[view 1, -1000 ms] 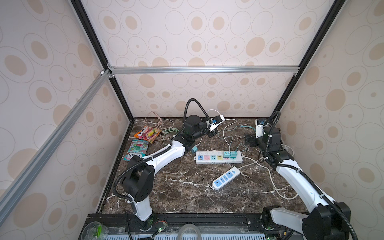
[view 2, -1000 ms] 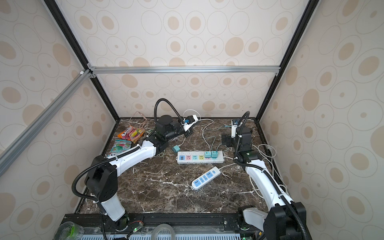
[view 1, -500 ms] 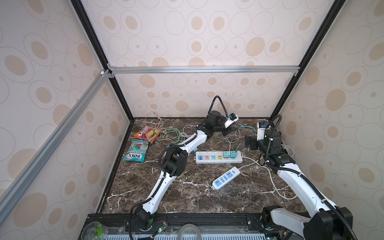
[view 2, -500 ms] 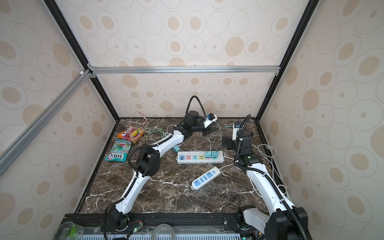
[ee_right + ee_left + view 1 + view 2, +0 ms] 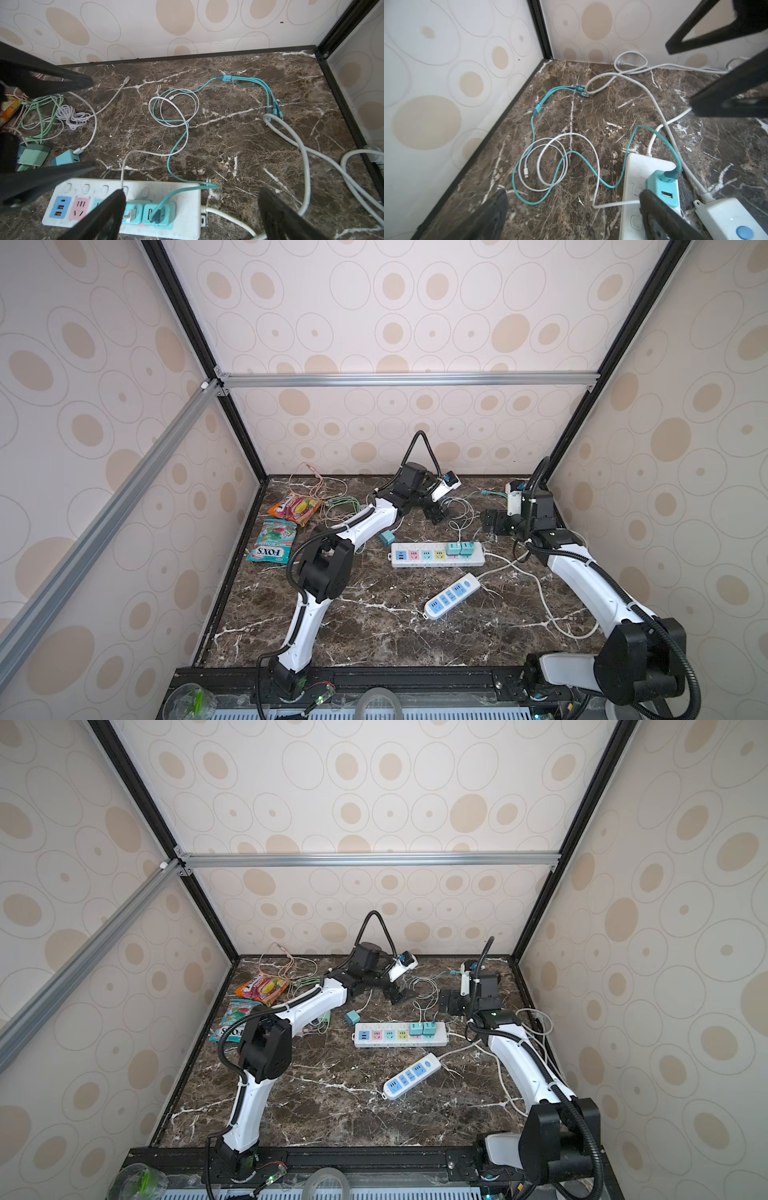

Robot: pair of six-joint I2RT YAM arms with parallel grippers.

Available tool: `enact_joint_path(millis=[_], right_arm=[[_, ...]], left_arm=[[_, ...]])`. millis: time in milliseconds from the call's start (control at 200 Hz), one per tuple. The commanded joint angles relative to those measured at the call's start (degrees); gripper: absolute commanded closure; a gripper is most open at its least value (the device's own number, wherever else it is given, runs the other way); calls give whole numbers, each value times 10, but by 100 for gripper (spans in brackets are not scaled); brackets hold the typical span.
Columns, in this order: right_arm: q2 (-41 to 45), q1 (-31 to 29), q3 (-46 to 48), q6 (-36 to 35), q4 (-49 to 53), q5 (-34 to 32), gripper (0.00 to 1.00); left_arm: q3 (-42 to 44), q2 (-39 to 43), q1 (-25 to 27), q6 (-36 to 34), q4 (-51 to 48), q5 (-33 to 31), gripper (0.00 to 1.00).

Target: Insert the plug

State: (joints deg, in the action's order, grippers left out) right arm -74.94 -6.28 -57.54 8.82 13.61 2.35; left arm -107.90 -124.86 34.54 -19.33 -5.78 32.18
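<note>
Both my pincers stand wide, nothing between the jaws. My left pincer (image 5: 573, 194) is in the air behind the power strip (image 5: 637, 166); one of its fingers (image 5: 660, 216) hides a corner of the teal plug (image 5: 656, 185) seated there, so I cannot tell how deep it sits. My right pincer (image 5: 190, 195) is near, facing; its own finger (image 5: 99, 218) covers half the neighbouring plug (image 5: 135, 207) in the strip.

The left arm (image 5: 365, 520) and right arm (image 5: 582, 576) wear glossy white shells between blocky black joint housings, with ribbed black cable hoses (image 5: 431, 452) running alongside, and the left gripper (image 5: 573, 193) and right gripper (image 5: 192, 192) end in flat, matte black, wedge-shaped fingers (image 5: 662, 216).
</note>
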Motion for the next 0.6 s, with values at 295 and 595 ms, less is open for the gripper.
enact_joint_path(millis=[295, 595], right_arm=[[-30, 4, -40, 43, 28, 89, 0], [-29, 4, -37, 55, 21, 97, 0]], left_arm=[[45, 79, -7, 145, 6, -227, 2], [200, 151, -12, 199, 53, -426, 2]])
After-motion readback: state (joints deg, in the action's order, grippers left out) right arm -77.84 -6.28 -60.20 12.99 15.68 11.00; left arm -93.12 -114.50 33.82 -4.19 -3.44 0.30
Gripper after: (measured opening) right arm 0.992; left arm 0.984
